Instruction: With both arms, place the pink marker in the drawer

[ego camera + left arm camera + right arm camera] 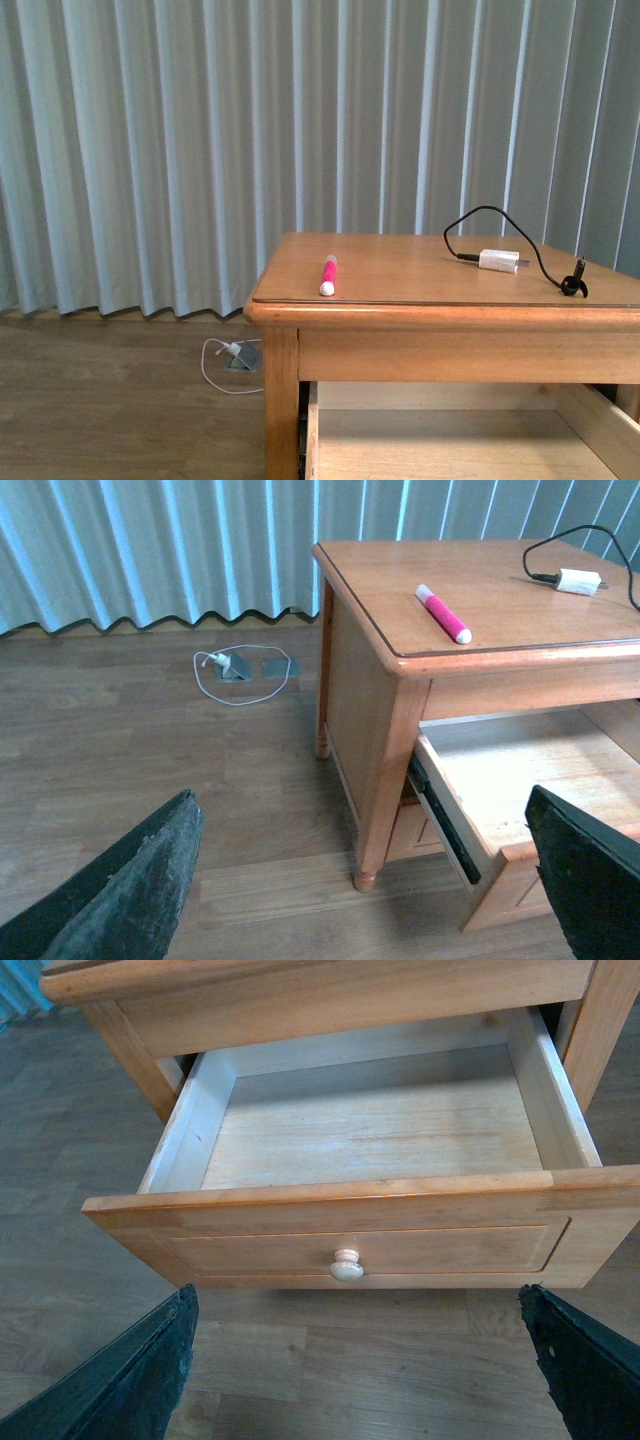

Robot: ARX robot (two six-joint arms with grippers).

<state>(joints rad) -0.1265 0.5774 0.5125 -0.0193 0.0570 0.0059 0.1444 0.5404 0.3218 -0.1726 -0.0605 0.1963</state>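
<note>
1. Two grippers are showing fingers spread wide: the left gripper [360,815] and the right gripper [355,1305] are both gripping nothing.
2. Pink marker [328,274] is lying flat near the table top's [420,262] corner. It is sitting well beyond the left fingers [150,880], untouched.
3. Drawer [350,1245] is standing pulled out just ahead of the right fingers [140,1370], with nothing showing inside. Its knob [347,1265] is sitting between them, apart from both.
4. White charger [498,260] with its black cable is resting farther along the table, well away from all fingers.
5. Progress, judged: opening is looking done. Grasping the marker, carrying it across and releasing it inside the drawer are remaining.
</note>
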